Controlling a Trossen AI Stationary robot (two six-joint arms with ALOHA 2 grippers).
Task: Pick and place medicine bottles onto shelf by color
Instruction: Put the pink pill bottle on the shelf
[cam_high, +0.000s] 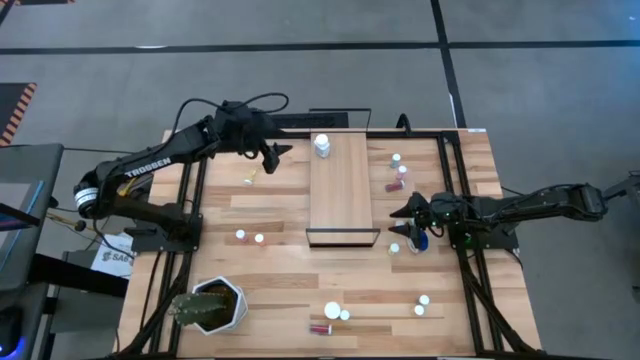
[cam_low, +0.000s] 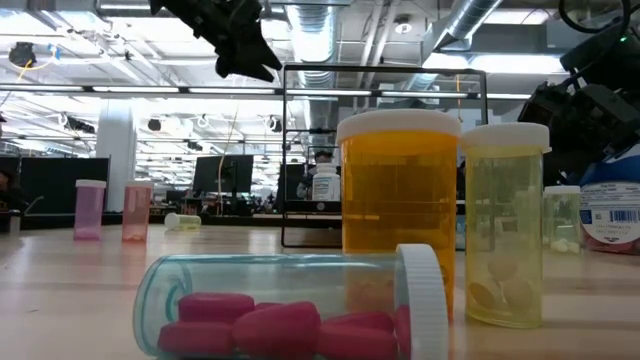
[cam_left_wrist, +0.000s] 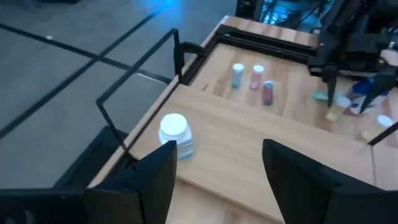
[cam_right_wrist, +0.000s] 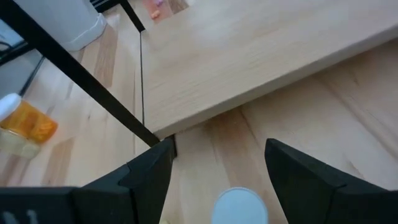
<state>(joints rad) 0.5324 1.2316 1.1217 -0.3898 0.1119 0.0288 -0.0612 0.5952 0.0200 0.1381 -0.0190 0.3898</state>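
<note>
Right gripper (cam_high: 402, 222) fingers apart, low beside long light-wood shelf (cam_high: 341, 190), small white-capped bottle (cam_right_wrist: 238, 205) between its fingers, left gripper (cam_high: 272, 158) apart, raised near white bottle on shelf (cam_high: 322, 146)

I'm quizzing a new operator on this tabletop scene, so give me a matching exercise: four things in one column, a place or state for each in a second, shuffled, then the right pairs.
Things:
1. white bottle
2. plant pot
3. left gripper
4. blue bottle

Places or states:
A. beside the shelf's dark-framed end, below the right gripper
B. open, holding nothing, off the shelf's left edge
C. standing on the shelf at its far end
D. near the table's front left corner

Pairs: 1-C, 2-D, 3-B, 4-A
</note>
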